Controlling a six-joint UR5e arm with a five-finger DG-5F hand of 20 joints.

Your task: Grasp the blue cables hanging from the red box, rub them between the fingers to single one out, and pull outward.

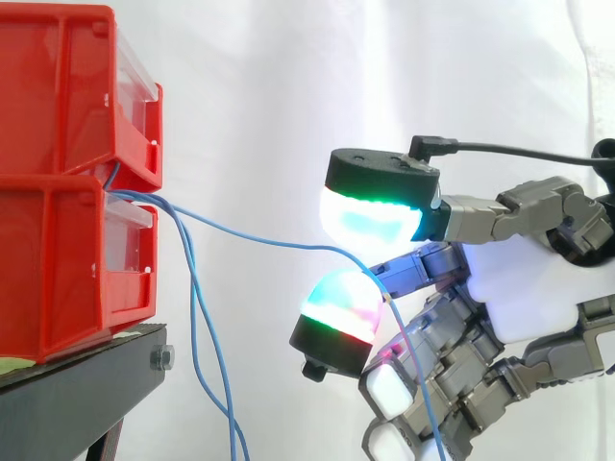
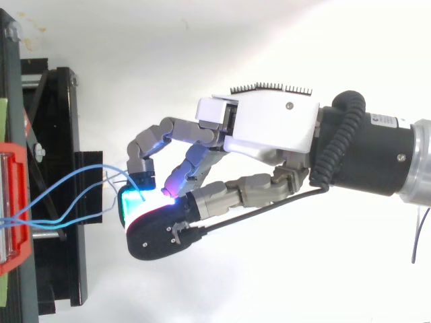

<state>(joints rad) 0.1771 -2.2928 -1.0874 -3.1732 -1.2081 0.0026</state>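
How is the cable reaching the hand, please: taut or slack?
Slack: the blue cable curves, not straight, from the red box to the hand.

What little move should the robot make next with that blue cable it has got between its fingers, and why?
Probably a short pull away from the red bins, toward the side view's right. The hand appears to pinch one blue cable between its fingers. It runs in a slack curve from the bins, while the other cables hang down beside them, so one seems singled out.

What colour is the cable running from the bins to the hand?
The cable is light blue, clearest in the side view.
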